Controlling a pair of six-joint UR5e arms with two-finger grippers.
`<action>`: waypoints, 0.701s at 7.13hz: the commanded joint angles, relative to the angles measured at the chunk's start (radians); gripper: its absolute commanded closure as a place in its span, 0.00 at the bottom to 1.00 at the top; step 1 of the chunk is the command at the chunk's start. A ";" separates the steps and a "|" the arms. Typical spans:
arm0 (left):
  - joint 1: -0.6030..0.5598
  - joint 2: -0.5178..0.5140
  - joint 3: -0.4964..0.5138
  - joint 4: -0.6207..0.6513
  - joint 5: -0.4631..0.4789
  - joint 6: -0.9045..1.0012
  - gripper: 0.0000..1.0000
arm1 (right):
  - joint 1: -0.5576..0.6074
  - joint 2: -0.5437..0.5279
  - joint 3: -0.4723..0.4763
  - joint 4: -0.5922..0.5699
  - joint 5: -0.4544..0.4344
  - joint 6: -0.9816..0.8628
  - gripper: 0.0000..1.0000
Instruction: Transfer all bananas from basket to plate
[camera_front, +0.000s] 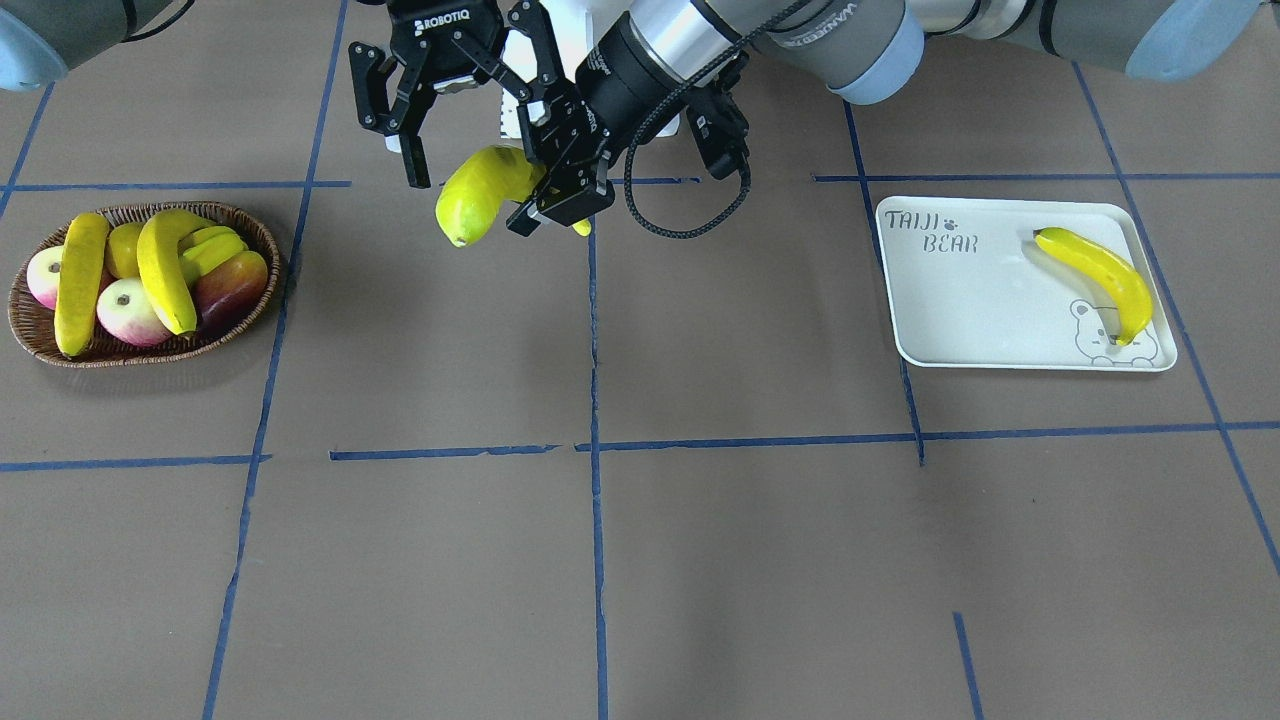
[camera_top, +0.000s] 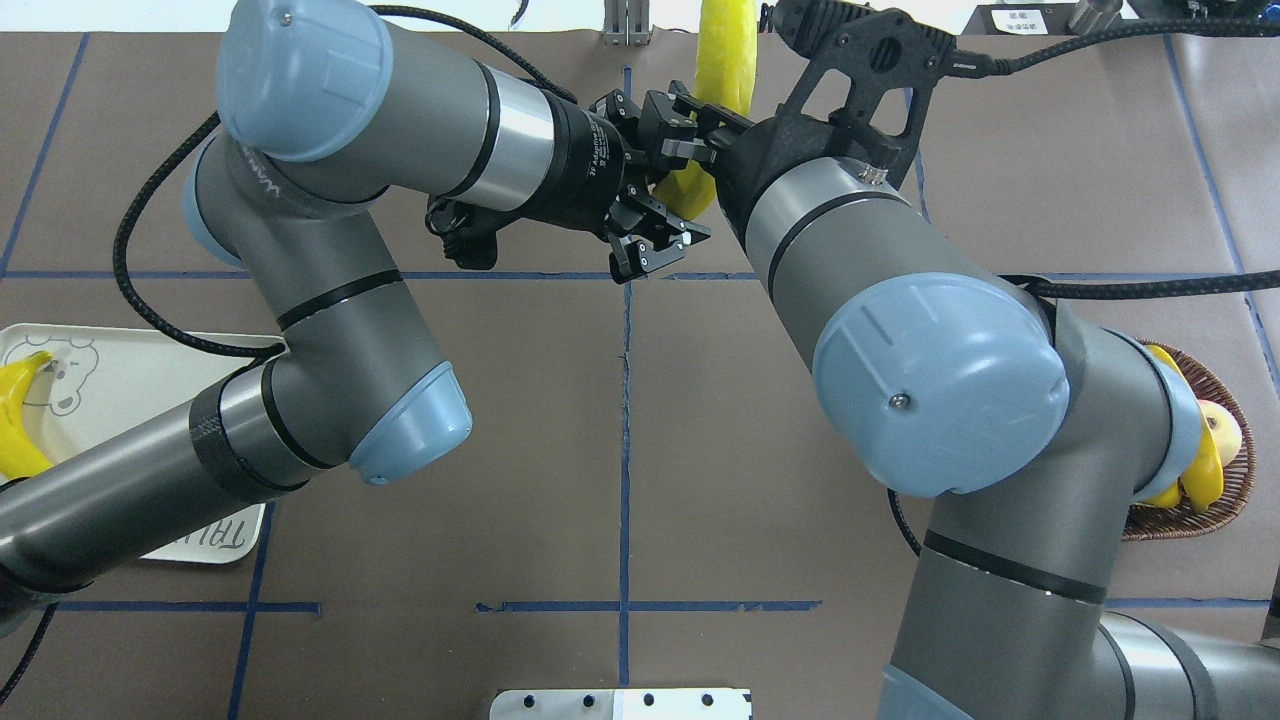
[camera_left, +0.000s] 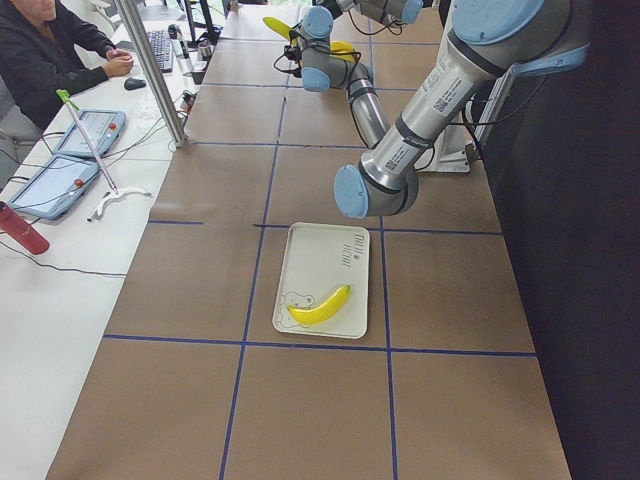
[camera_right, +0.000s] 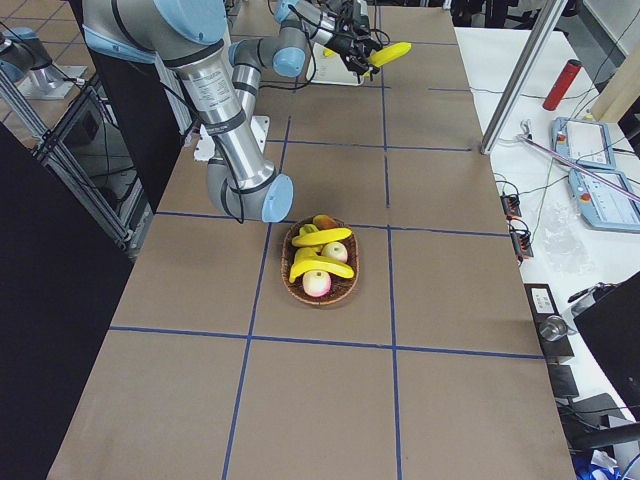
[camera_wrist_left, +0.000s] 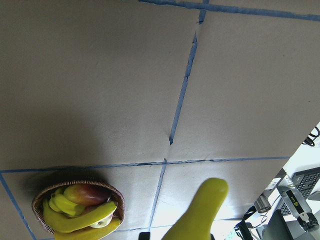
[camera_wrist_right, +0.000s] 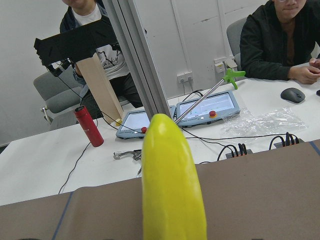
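The dark wicker basket (camera_front: 130, 355) and off-white rectangular plate (camera_front: 980, 300) lie well apart, and a curved glossy-yellow banana (camera_front: 478, 185) hangs mid-air between them — left claw (camera_front: 558, 198) clamped on it, right claw (camera_front: 470, 130) spread wide.

Place: robotics lab, test-cell setup.
Arms: two grey-and-blue industrial robot arms (camera_top: 330, 300), cabled, reached over one big tabletop (camera_front: 700, 560).
Surface: brown sheet, squared off w/ blue tape grid (camera_front: 596, 400).
Ops bench: white desk alongside held teach pendants (camera_left: 90, 130), keyboard (camera_left: 160, 45), mouse (camera_wrist_right: 291, 94), loose cables (camera_wrist_right: 240, 147).
People: operators (camera_wrist_right: 280, 40) sat at the bench.
Frame: alu. posts (camera_left: 150, 70) stood at the bench edge.
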 joint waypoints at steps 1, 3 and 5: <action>-0.029 0.004 0.002 0.001 -0.002 -0.001 1.00 | 0.003 -0.014 0.059 -0.003 0.051 -0.016 0.00; -0.102 0.043 0.034 0.001 -0.076 0.097 1.00 | 0.014 -0.105 0.214 -0.015 0.204 -0.028 0.00; -0.144 0.112 0.035 0.005 -0.167 0.308 1.00 | 0.019 -0.217 0.316 -0.020 0.318 -0.031 0.00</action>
